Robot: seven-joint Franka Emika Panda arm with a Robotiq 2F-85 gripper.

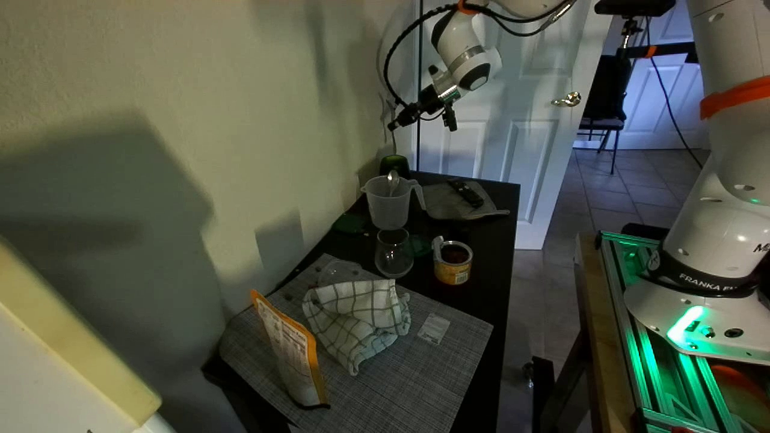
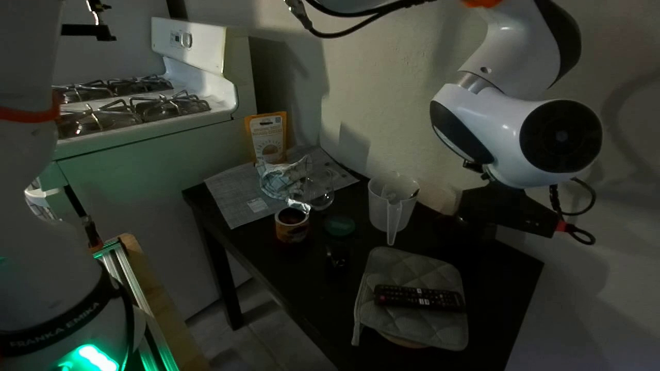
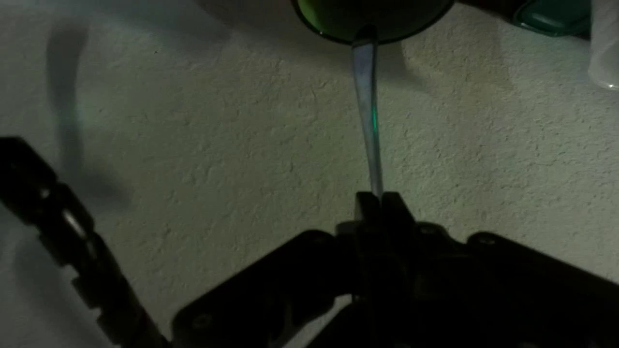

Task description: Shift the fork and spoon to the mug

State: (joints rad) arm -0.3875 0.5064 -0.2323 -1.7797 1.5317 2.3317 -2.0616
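Presently, the jaws are clenched on the upper end of what is most likely the fork (image 3: pixel 367 101), since the spoon (image 1: pixel 393 178) stands bowl-up in the plastic jug (image 1: pixel 388 210). The fork hangs below the jaws, its long axis close to upright and at an angle to the slanting way they point; its free end comes to the mouth of the green mug (image 1: pixel 395 163) beneath them on the desk (image 1: pixel 493 252), though how deep it reaches inside cannot be told. That vessel seems the likelier mug meant, so the coming move should be straight down along the fork's axis, then letting go, with the spoon left to follow. The jug sits lower than the jaws, off to one side and near the mug. The fork's slim metal shaft is narrow next to the jaws and broadens away from them, bluish grey with a green glint along one edge; that taper suggests its head is what the jaws hide.
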